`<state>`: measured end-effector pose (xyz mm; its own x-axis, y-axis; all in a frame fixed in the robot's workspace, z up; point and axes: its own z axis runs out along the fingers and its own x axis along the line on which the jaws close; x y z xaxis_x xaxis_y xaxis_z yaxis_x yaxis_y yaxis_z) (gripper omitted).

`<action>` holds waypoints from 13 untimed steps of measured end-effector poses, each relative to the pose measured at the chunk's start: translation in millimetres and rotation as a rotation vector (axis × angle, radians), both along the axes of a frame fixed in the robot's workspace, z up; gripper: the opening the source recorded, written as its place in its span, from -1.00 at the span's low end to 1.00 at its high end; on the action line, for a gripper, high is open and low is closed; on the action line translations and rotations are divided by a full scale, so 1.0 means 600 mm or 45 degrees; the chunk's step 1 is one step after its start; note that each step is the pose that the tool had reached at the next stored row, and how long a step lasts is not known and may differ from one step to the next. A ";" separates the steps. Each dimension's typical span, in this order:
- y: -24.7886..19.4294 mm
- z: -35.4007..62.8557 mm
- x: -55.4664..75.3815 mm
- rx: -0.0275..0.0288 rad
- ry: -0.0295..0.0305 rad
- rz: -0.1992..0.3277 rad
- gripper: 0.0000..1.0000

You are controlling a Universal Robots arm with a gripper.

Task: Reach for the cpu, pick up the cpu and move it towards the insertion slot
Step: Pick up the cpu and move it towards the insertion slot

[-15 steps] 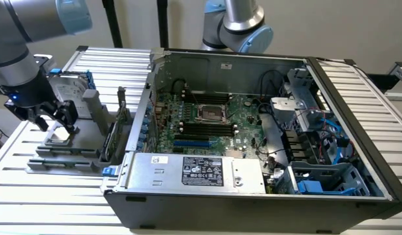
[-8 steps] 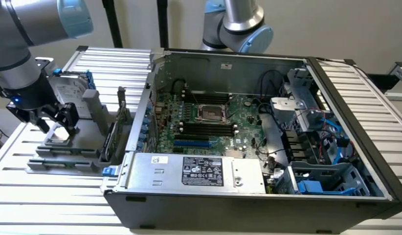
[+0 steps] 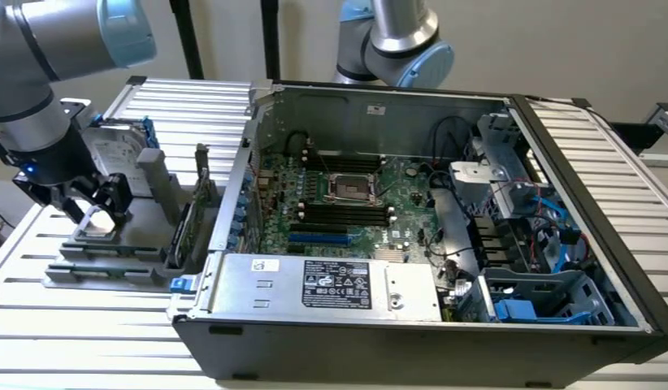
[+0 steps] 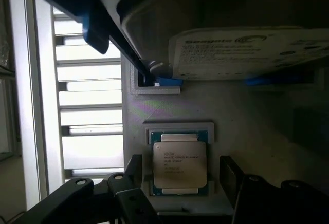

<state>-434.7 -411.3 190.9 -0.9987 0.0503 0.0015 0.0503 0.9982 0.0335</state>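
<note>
The gripper [image 4: 181, 165] hangs directly over the cpu [image 4: 180, 154], jaws apart, one finger flanking each opposite edge, clear of it.

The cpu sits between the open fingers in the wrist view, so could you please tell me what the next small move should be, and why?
Probably a short, straight descent. The gripper is open, its fingers flank the cpu on opposite sides without touching it, and the cpu lies flat in its grey holder, so alignment looks good and only height seems left to close.
</note>
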 end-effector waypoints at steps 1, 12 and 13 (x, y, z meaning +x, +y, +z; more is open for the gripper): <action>0.0000 -0.001 0.000 0.0000 0.0002 0.000 0.42; 0.0031 -0.006 0.000 0.0001 0.0027 0.000 0.42; 0.0036 -0.006 0.000 0.0001 0.0027 0.000 0.42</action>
<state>-434.5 -409.2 187.2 -0.9987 0.0503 0.0037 0.0504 0.9982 0.0335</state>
